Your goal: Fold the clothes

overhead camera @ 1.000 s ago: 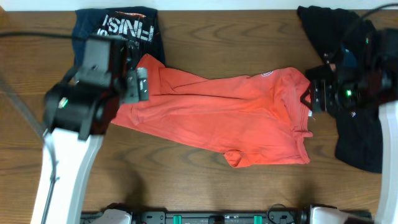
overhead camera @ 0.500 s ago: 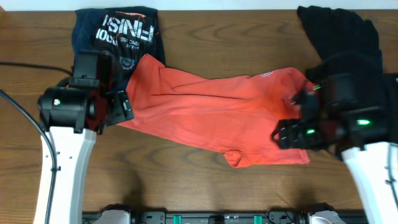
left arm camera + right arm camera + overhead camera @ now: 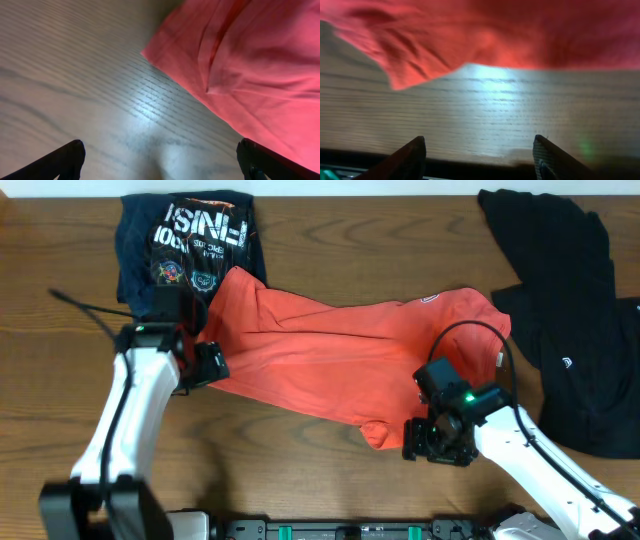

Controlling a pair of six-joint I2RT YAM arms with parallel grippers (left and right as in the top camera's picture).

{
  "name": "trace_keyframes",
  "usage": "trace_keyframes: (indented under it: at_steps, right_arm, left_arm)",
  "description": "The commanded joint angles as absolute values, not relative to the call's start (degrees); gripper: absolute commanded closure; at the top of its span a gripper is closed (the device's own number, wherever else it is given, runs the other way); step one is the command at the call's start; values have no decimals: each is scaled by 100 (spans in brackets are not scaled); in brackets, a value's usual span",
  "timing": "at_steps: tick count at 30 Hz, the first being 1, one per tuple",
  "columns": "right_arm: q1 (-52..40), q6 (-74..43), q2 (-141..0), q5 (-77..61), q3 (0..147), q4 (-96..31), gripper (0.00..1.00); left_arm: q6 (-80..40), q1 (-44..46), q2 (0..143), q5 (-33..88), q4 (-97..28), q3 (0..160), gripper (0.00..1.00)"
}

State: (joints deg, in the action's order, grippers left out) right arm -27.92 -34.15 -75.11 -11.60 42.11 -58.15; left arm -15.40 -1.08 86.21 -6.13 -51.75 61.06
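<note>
Coral-red T-shirt lies crumpled mid-frame on bench; left tool at its left edge, fingers apart; right tool below lower hem, fingers apart.

Top-down overhead — wrists seemingly near T-shirt

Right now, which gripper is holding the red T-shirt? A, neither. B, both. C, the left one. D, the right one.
A: in the wrist views the left gripper and right gripper both stand open over bare table, and the red T-shirt lies ahead of them, not clamped.
</note>
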Motion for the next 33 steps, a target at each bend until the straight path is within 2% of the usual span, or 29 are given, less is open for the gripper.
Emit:
trace_keyframes:
  at_steps: [1, 9, 12, 19, 26, 30, 33]
  right_arm:
    - [-2853, -3769, -7518, -1096, 4134, -5776, 34]
    - [-2853, -3769, -7518, -1094, 4134, -5714, 34]
    - [-2853, -3767, -7518, -1094, 4134, -5636, 34]
    - [-2851, -3769, -7518, -1092, 4134, -5590, 34]
    - [-2847, -3767, -7518, -1074, 4134, -5513, 33]
    - [-2847, -3765, -7518, -1059, 4134, -5500, 33]
    - [-2847, -3763, -7518, -1050, 4134, -5502, 33]
  left_arm:
    - [-1199, -128, 9179, -576, -4950, 6049, 2]
    - [-648, -132, 10261, -574, -4226, 6049, 1]
    - [-486, -121, 10326, -574, -4001, 6053, 11]
    - [-336, -115, 9990, -539, -3931, 6147, 13]
    - [-255, -51, 9900, 679, -3852, 6136, 20]
    - [-213, 73, 9902, 676, -3754, 6095, 23]
    - [-215, 95, 9902, 661, -3697, 6053, 29]
